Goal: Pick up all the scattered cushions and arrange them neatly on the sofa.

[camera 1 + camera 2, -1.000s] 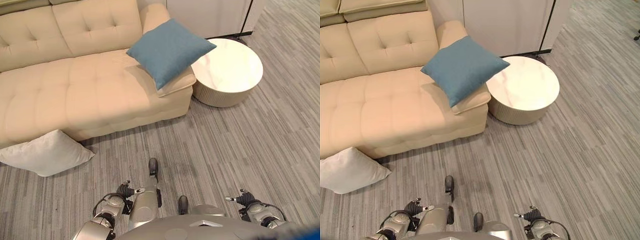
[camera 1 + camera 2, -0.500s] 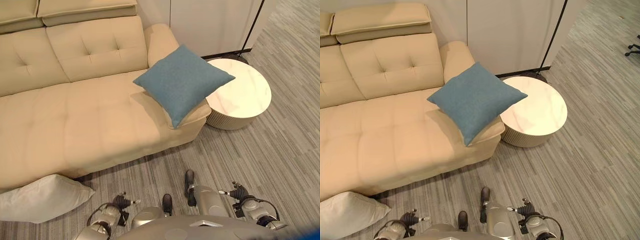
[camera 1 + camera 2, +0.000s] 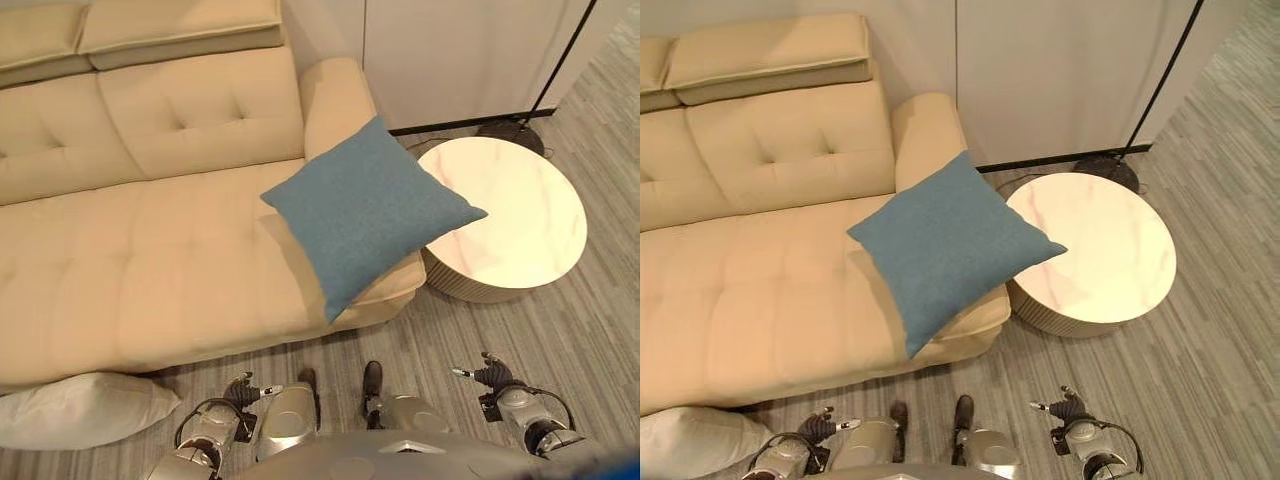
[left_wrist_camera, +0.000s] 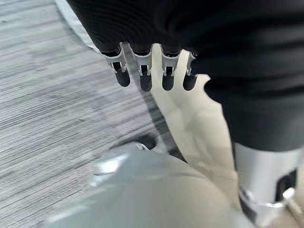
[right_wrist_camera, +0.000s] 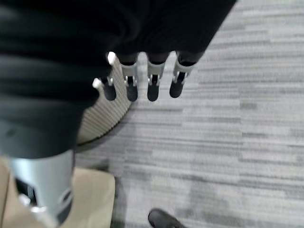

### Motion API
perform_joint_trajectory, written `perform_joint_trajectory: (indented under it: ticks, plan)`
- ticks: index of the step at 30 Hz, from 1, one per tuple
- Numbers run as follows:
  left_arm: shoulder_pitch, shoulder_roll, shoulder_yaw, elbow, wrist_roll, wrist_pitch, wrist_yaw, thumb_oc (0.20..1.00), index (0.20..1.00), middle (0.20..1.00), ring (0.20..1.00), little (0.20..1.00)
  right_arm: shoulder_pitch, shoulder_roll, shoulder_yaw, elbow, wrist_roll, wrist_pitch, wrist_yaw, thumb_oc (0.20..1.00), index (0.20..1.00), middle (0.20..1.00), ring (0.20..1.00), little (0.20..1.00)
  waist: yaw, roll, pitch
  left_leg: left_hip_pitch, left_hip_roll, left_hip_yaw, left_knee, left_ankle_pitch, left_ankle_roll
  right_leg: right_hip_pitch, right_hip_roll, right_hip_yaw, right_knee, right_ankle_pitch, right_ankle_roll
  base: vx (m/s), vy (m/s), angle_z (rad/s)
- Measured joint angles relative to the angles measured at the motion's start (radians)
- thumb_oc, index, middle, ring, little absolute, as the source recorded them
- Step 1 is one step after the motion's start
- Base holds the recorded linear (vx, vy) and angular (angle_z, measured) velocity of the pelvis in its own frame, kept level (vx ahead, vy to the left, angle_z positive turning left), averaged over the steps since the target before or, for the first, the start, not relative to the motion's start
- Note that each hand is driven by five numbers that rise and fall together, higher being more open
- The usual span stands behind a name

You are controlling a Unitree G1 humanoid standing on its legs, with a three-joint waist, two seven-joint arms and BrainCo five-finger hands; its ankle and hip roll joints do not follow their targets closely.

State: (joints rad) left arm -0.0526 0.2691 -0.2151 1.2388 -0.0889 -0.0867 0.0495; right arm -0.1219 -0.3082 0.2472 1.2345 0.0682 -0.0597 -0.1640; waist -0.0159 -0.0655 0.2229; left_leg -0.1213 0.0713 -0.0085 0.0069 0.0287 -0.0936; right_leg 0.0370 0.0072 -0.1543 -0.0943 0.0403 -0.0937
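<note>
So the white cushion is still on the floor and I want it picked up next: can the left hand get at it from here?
Probably yes. The white cushion lies on the floor against the sofa front, on the left hand's side, and nothing lies between them. The hand hangs open and empty, though the robot would likely need to bend down.

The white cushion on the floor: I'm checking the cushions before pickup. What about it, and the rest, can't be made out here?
- White cushion: the left eye view's edge cuts off its left end, so its full shape is unknown.
- Blue cushion: it covers the sofa corner beneath it.
- Round table: the blue cushion's corner overlaps its rim; touching or not is unclear.
- More cushions may lie on floor beyond the views' edges.
</note>
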Motion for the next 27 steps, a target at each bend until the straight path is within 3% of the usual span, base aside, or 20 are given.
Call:
perform_joint_trajectory:
  ticks: [2,4,5,7,11,14,15,16,17,19,20,22,23,25,27]
  plan:
    - [0.006,-0.020,0.002,0.001,0.000,0.002,0.000,1.000,1.000,1.000,1.000,1.000,0.013,-0.016,-0.001,0.000,0.000,0.000,0.000,1.000,1.000,1.000,1.000,1.000,-0.001,0.023,0.003,0.036,-0.006,-0.028,-0.045,0.034,0.006,0.027,0.002,0.016,0.000,-0.011,0.016,0.07,0.111,-0.32]
    - [0.028,-0.036,-0.001,0.001,0.000,0.002,0.001,1.000,1.000,1.000,1.000,1.000,0.040,-0.037,-0.004,0.000,0.000,-0.001,-0.001,1.000,1.000,1.000,1.000,1.000,-0.008,0.079,-0.025,0.082,-0.002,-0.027,-0.036,0.060,0.021,0.044,0.018,0.033,0.001,-0.033,0.046,0.09,0.165,-0.17]
    - [0.024,-0.032,0.000,0.000,0.000,0.001,0.001,1.000,1.000,1.000,1.000,1.000,0.043,-0.029,-0.006,0.001,0.000,0.000,-0.001,1.000,1.000,1.000,1.000,1.000,-0.013,0.077,-0.025,0.096,-0.013,-0.026,-0.064,0.058,0.035,0.044,0.006,0.033,0.001,-0.036,0.057,0.09,0.174,-0.07]
    - [0.032,-0.014,0.003,0.001,0.000,0.002,0.002,1.000,1.000,1.000,1.000,1.000,0.046,0.001,-0.041,-0.002,0.001,-0.002,0.000,1.000,1.000,1.000,1.000,1.000,-0.001,0.065,-0.030,0.144,-0.064,0.002,-0.100,0.051,0.074,0.064,-0.045,0.056,0.005,-0.056,0.116,0.07,0.206,-0.15]
    - [0.118,0.055,0.088,-0.109,-0.050,-0.017,0.039,1.000,1.000,1.000,1.000,1.000,0.062,-0.006,-0.162,-0.173,0.088,-0.034,-0.010,1.000,1.000,1.000,1.000,1.000,0.009,0.053,-0.043,0.172,-0.106,0.036,-0.100,0.026,0.108,0.057,-0.096,0.086,0.037,-0.074,0.156,0.02,0.172,-0.23]
    - [0.150,0.094,0.137,-0.273,-0.098,-0.016,0.065,1.000,1.000,1.000,1.000,1.000,0.099,-0.018,-0.212,-0.309,0.116,-0.038,-0.031,1.000,1.000,1.000,1.000,1.000,0.012,0.051,-0.047,0.173,-0.114,0.054,-0.100,0.021,0.116,0.048,-0.104,0.097,0.040,-0.074,0.164,0.04,0.120,-0.11]
    - [0.156,0.110,0.133,-0.386,-0.103,-0.001,0.085,1.000,1.000,1.000,1.000,1.000,0.127,-0.020,-0.214,-0.357,0.117,-0.045,-0.040,1.000,1.000,1.000,1.000,1.000,0.013,0.052,-0.047,0.173,-0.115,0.057,-0.100,0.022,0.118,0.046,-0.105,0.103,0.042,-0.073,0.165,0.10,0.144,-0.19]
    - [0.171,0.140,0.118,-0.710,-0.121,-0.012,0.110,1.000,1.000,1.000,1.000,1.000,0.172,-0.010,-0.229,-0.469,0.117,-0.049,-0.051,1.000,1.000,1.000,1.000,1.000,0.013,0.052,-0.049,0.174,-0.116,0.067,-0.101,0.022,0.120,0.043,-0.107,0.112,0.045,-0.068,0.173,0.08,0.121,-0.23]
    - [0.149,0.136,0.118,-0.764,-0.127,-0.038,0.122,1.000,1.000,1.000,1.000,1.000,0.202,-0.004,-0.235,-0.521,0.122,-0.053,-0.058,1.000,1.000,1.000,1.000,1.000,0.004,0.056,-0.052,0.175,-0.117,0.078,-0.101,0.020,0.121,0.038,-0.107,0.120,0.046,-0.066,0.175,0.09,0.086,-0.34]
    - [0.013,0.108,0.153,-0.646,-0.134,-0.037,0.172,1.000,1.000,1.000,1.000,1.000,0.190,0.026,-0.228,-0.522,0.157,-0.062,-0.081,1.000,1.000,1.000,1.000,1.000,-0.042,0.068,-0.082,0.176,-0.113,0.107,-0.101,0.002,0.116,0.026,-0.107,0.149,0.040,-0.067,0.184,0.09,0.061,-0.41]
    - [-0.052,0.138,0.114,-0.672,-0.138,-0.039,0.210,1.000,1.000,1.000,1.000,1.000,0.201,0.043,-0.211,-0.522,0.185,-0.069,-0.092,1.000,1.000,1.000,1.000,1.000,-0.056,0.062,-0.085,0.174,-0.112,0.109,-0.104,0.002,0.117,0.021,-0.104,0.154,0.037,-0.064,0.183,0.07,0.088,-0.41]
    - [-0.206,0.170,0.092,-0.598,-0.139,-0.096,0.248,1.000,1.000,1.000,1.000,1.000,0.205,0.064,-0.171,-0.526,0.220,-0.074,-0.094,1.000,1.000,1.000,1.000,1.000,-0.067,0.063,-0.089,0.174,-0.104,0.138,-0.105,0.005,0.122,0.009,-0.101,0.171,0.037,-0.053,0.184,0.04,0.078,-0.45]
    - [-0.226,0.175,0.092,-0.616,-0.139,-0.107,0.281,1.000,1.000,1.000,1.000,1.000,0.214,0.067,-0.157,-0.553,0.240,-0.091,-0.094,1.000,1.000,1.000,1.000,1.000,-0.099,0.070,-0.094,0.172,-0.105,0.153,-0.106,0.004,0.127,0.009,-0.102,0.185,0.022,-0.038,0.182,0.01,0.085,-0.50]
    - [-0.204,0.169,0.088,-0.745,-0.135,-0.103,0.289,1.000,1.000,1.000,1.000,1.000,0.232,0.067,-0.157,-0.602,0.273,-0.097,-0.095,1.000,1.000,1.000,1.000,1.000,-0.114,0.074,-0.093,0.165,-0.105,0.168,-0.101,0.001,0.129,0.002,-0.101,0.202,0.004,-0.023,0.179,-0.01,0.068,-0.31]
    - [-0.143,0.167,0.082,-0.971,-0.106,-0.098,0.301,1.000,1.000,1.000,1.000,1.000,0.226,0.068,-0.160,-0.639,0.315,-0.107,-0.095,1.000,1.000,1.000,1.000,1.000,-0.102,0.073,-0.091,0.127,-0.099,0.182,-0.100,0.007,0.136,-0.035,-0.096,0.215,0.004,-0.014,0.181,-0.02,0.052,-0.20]
